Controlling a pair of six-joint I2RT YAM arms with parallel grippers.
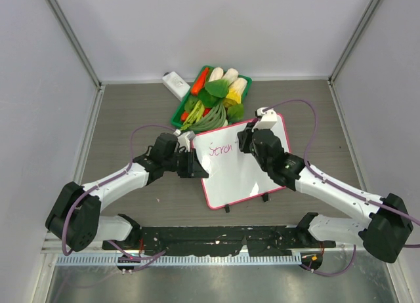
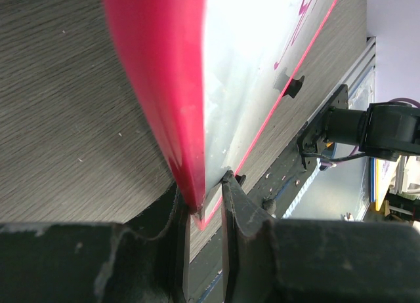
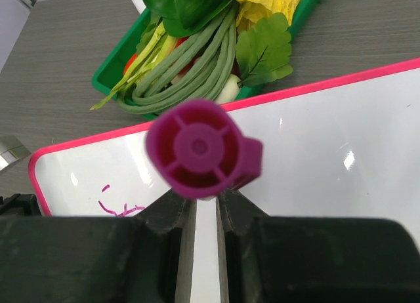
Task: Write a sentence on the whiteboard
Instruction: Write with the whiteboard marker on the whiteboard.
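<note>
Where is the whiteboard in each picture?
Top external: the whiteboard lies mid-table between the two arms, just in front of the green basket.
Left wrist: seen edge-on, rising from the left gripper, which pinches its edge.
Right wrist: it fills the lower half, behind the end of the purple marker.
Shared landmark: its pink rim shows in all three views.

The grey-brown wood-grain table (image 1: pixel 131 113) carries the whiteboard (image 1: pixel 243 175) near its middle, set at a slant. Right behind the board's far edge sits a green basket (image 1: pixel 179 111) heaped with vegetables. A small white block (image 1: pixel 176 84) lies just beside the basket's far left corner, near the back wall.
</note>
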